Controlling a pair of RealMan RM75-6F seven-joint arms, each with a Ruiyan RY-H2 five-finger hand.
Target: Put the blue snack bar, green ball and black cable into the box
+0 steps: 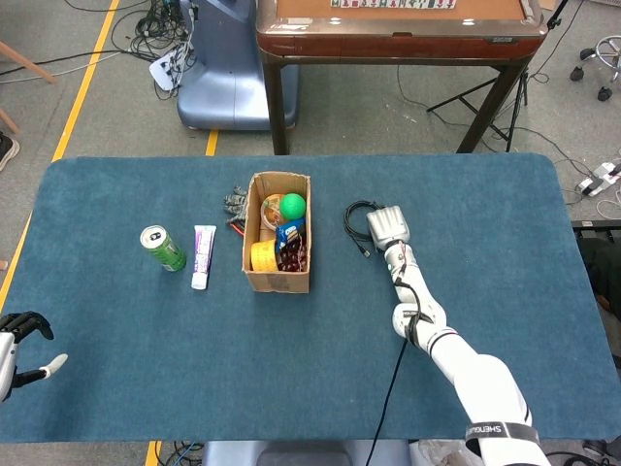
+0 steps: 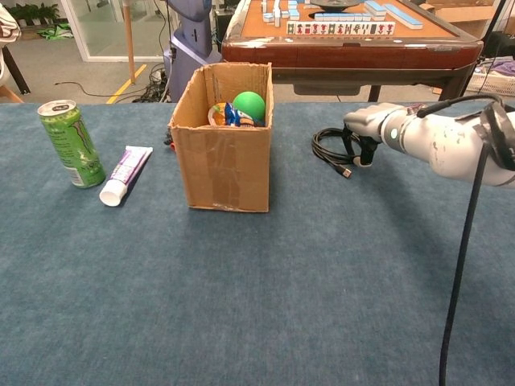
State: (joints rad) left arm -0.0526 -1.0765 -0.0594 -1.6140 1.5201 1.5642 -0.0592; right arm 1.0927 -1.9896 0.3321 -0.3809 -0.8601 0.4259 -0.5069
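The open cardboard box [image 1: 278, 282] [image 2: 224, 165] stands left of the table's middle. Inside it at the far end lies the green ball [image 1: 293, 205] [image 2: 249, 104], with the blue snack bar [image 1: 288, 233] [image 2: 232, 117] just in front of it. The coiled black cable [image 1: 358, 219] [image 2: 330, 148] lies on the cloth to the right of the box. My right hand [image 1: 386, 226] [image 2: 367, 127] is on the coil's right side, fingers pointing down and gripping it. My left hand [image 1: 21, 342] hovers open above the near left corner, holding nothing.
A green drink can [image 1: 163, 249] [image 2: 71, 143] and a white-purple tube [image 1: 203, 255] [image 2: 125, 174] lie left of the box. A dark small object [image 1: 235, 203] sits behind the box's left wall. Yellow and dark-red packets [image 1: 265, 255] fill the box's near end. A wooden table [image 2: 354, 40] stands beyond.
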